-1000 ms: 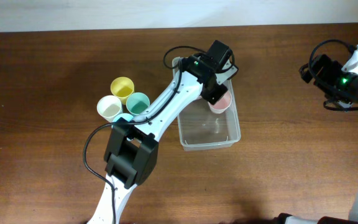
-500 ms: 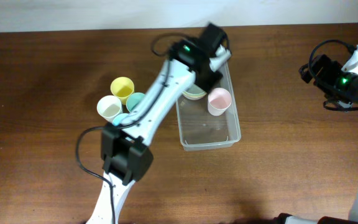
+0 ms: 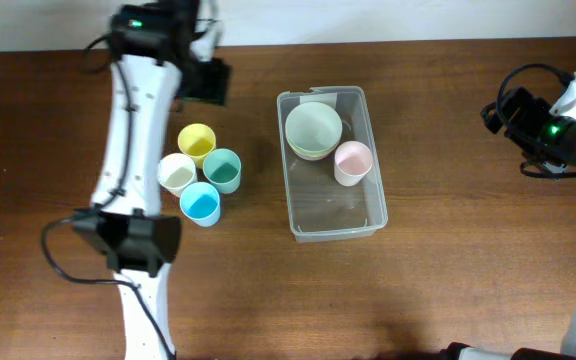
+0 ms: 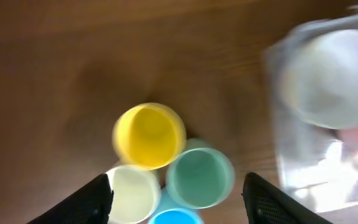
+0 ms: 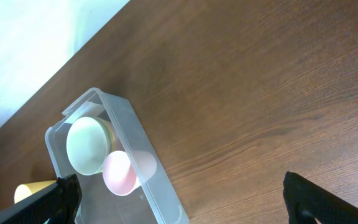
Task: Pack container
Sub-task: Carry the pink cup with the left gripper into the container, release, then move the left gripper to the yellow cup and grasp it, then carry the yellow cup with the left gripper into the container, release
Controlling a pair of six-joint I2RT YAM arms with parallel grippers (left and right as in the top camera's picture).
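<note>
The clear container (image 3: pixel 336 232) lies mid-table with stacked pale bowls (image 3: pixel 314 128) and a pink cup (image 3: pixel 352 162) standing inside it. My left gripper (image 3: pixel 208 82) hovers over the back left of the table, well away from the container. In the left wrist view it (image 4: pixel 179 202) is open and empty, high above the yellow (image 4: pixel 149 135), green (image 4: pixel 201 177), white (image 4: pixel 132 194) and blue (image 4: pixel 176 218) cups. My right gripper (image 5: pixel 188 205) is open and empty at the far right, with the container (image 5: pixel 160 186) to its left.
Yellow (image 3: pixel 197 143), white (image 3: pixel 177 173), green (image 3: pixel 222 169) and blue (image 3: pixel 200 203) cups cluster left of the container. The left arm's base (image 3: pixel 133 242) sits near the front left. The table's back edge runs just behind the container.
My left gripper opened and let go of the pink cup, which stays in the container. The left arm then swung away to the back left. The right arm has not moved.
</note>
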